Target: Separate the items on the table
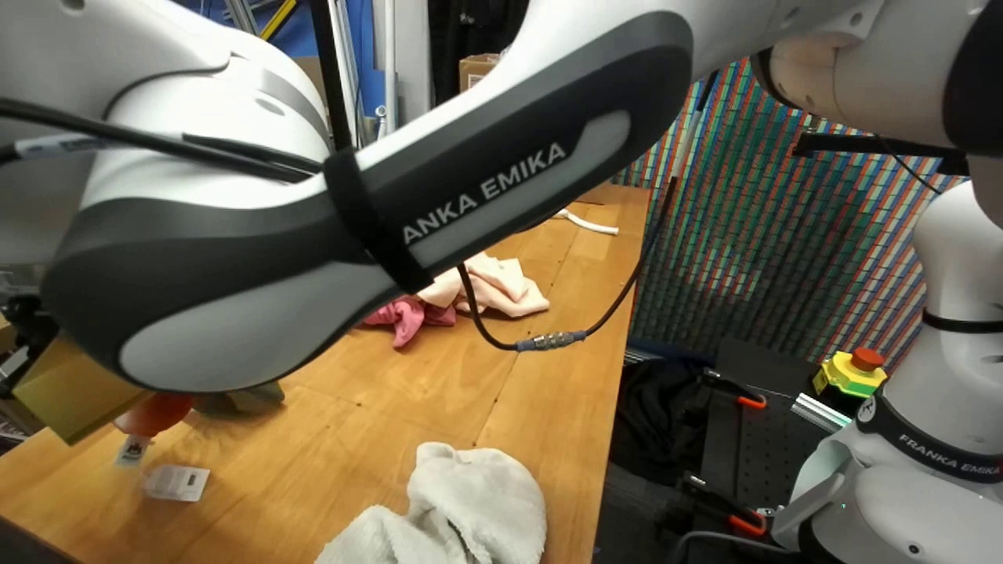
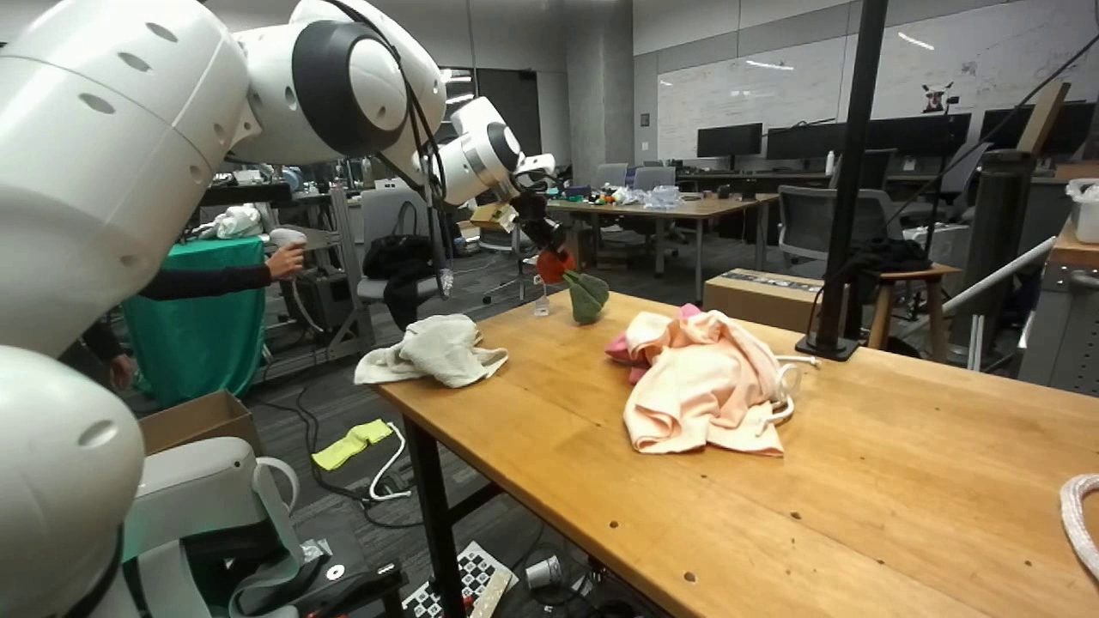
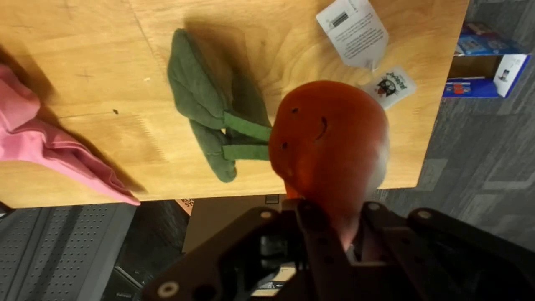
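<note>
red-orange ball toy [image 3: 334, 136], green leaves [image 3: 194, 81], pink cloth [image 3: 50, 148], peach cloth [image 2: 695, 390], off-white towel [image 2: 442, 348], white rope [image 2: 1071, 513], light-brown grained table [image 2: 859, 506]

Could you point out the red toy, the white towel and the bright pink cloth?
Red toy [image 3: 332, 138], wrist view: its round body.
White towel [image 2: 440, 348], in an exterior view: its bunched middle.
Bright pink cloth [image 3: 54, 148], wrist view: the middle of the part showing.

Robotics lab w/ office bits: in an exterior view, robot arm [image 2: 172, 120] near L, whiteboard [image 2: 773, 99], monitors [image 2: 919, 134] & desk chair [image 2: 811, 225] far R; red stop btn [image 1: 867, 359] R in an exterior view.
</note>
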`<control>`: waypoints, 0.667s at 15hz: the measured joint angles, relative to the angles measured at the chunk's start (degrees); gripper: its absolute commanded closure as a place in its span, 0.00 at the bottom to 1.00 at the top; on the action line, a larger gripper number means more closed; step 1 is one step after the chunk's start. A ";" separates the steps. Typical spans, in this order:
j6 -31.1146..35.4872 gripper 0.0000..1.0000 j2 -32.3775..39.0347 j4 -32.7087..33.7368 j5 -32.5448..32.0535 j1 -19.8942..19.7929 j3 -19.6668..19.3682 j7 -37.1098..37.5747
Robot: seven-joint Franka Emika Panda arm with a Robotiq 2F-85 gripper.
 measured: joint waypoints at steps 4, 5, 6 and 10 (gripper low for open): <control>0.42 0.45 1.98 1.04 -0.18 0.16 -1.16 3.22; 0.29 0.36 2.21 1.21 -0.18 0.16 -1.30 3.40; 0.16 0.29 2.34 1.35 -0.18 0.16 -1.38 3.47; -1.27 0.01 2.39 2.10 -0.15 0.06 -1.40 3.50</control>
